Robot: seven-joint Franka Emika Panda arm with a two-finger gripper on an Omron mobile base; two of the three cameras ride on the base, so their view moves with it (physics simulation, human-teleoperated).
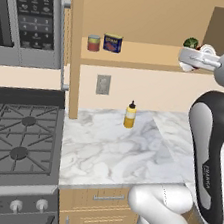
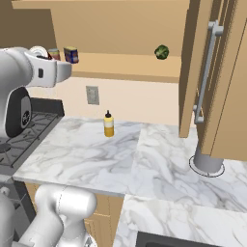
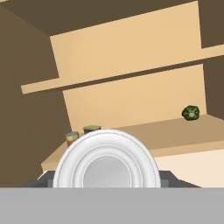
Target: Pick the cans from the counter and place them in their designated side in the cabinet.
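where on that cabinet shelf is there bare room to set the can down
The shelf is bare between the dark blue tin and the green vegetable, a long open stretch. The left end is crowded: the red can with a yellow-green band stands beside the tin. The gripper holds the round can.

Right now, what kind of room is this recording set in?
A rendered home kitchen, most likely: a black gas stove with a grey microwave above it, a white-grey veined marble counter, and a light tan wooden wall cabinet holding tins.
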